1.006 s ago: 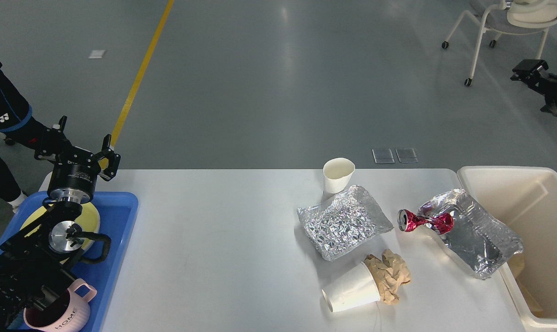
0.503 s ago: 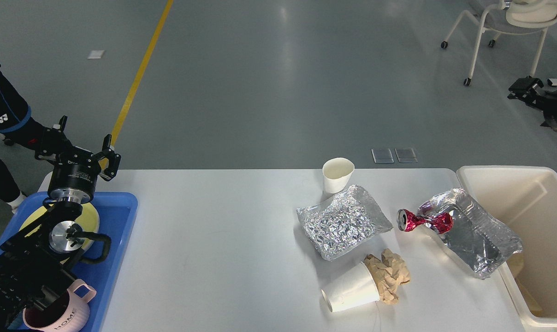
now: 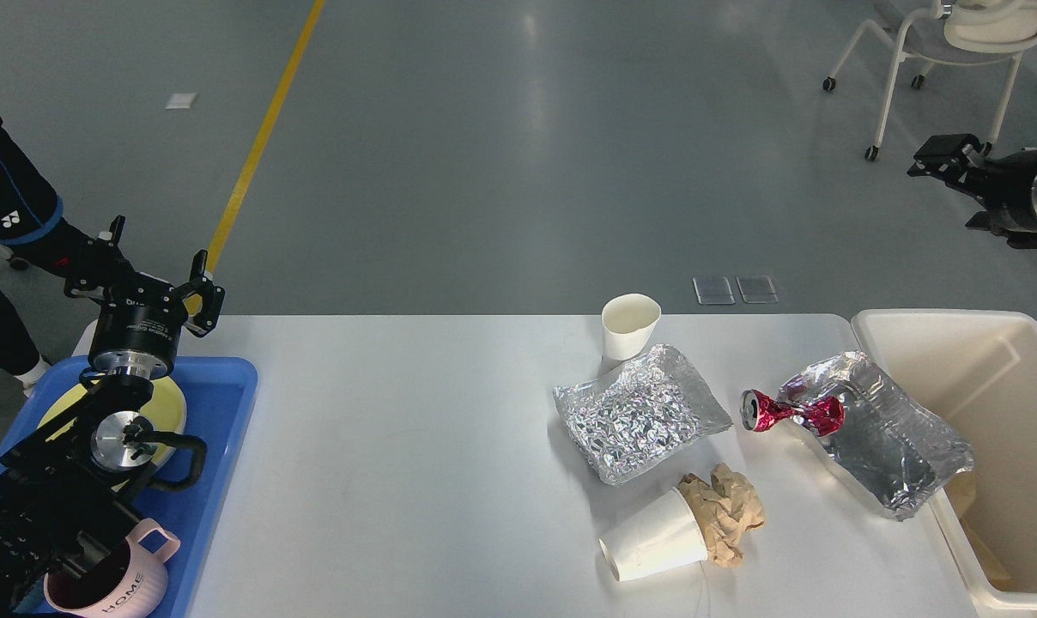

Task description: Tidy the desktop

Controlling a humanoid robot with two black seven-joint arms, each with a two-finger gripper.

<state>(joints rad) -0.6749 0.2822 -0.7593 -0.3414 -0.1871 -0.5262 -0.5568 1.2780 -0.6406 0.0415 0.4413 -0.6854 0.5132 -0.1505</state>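
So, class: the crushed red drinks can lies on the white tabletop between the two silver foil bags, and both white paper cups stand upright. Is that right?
Not quite. In the head view only the far white paper cup stands upright; the near white paper cup lies on its side beside crumpled brown paper. The crushed red can does lie on the white tabletop between the foil bags.

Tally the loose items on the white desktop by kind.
Paper cups: 2 (upright, tipped over)
Foil bags: 2 ()
Crushed red can: 1
Crumpled brown paper: 1
Total: 6
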